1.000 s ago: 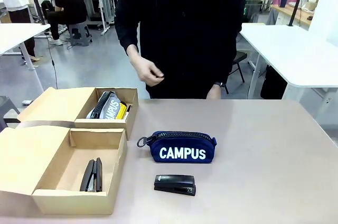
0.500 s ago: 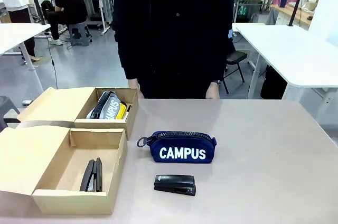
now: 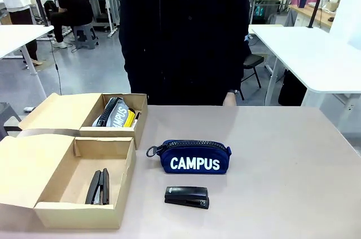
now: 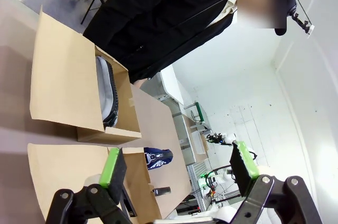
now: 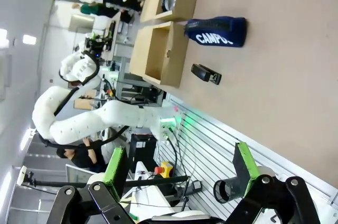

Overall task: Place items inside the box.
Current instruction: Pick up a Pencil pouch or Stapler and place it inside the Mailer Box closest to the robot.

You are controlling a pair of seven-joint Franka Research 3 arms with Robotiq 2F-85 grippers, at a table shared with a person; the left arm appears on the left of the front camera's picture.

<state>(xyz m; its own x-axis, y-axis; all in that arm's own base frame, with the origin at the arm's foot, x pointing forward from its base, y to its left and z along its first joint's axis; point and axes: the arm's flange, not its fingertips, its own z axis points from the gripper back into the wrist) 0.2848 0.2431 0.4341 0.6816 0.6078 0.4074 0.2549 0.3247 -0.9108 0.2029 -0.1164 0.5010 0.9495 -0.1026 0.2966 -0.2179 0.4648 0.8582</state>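
A navy pouch (image 3: pixel 194 157) lettered "CAMPUS" lies mid-table, with a small black stapler (image 3: pixel 186 197) just in front of it. The near cardboard box (image 3: pixel 79 215) at the left holds another black stapler (image 3: pixel 98 187). In the far box (image 3: pixel 107 133) are a grey pouch (image 3: pixel 116 114) and a yellow item (image 3: pixel 130 118). My left gripper (image 4: pixel 178 163) is open and raised, looking over the far box (image 4: pixel 58 76), the grey pouch (image 4: pixel 106 92) and the navy pouch (image 4: pixel 158 158). My right gripper (image 5: pixel 179 165) is open, well above the navy pouch (image 5: pixel 216 31) and the stapler (image 5: pixel 206 74).
A person in dark clothes (image 3: pixel 186 36) stands at the table's far edge. Both boxes have lids folded out to the left (image 3: pixel 28 163). The table's right half (image 3: pixel 293 166) is bare. The left arm (image 5: pixel 95 121) shows in the right wrist view, off the table.
The person's raised hand has dropped down to the side and the body has shifted slightly. The items and boxes have not moved.
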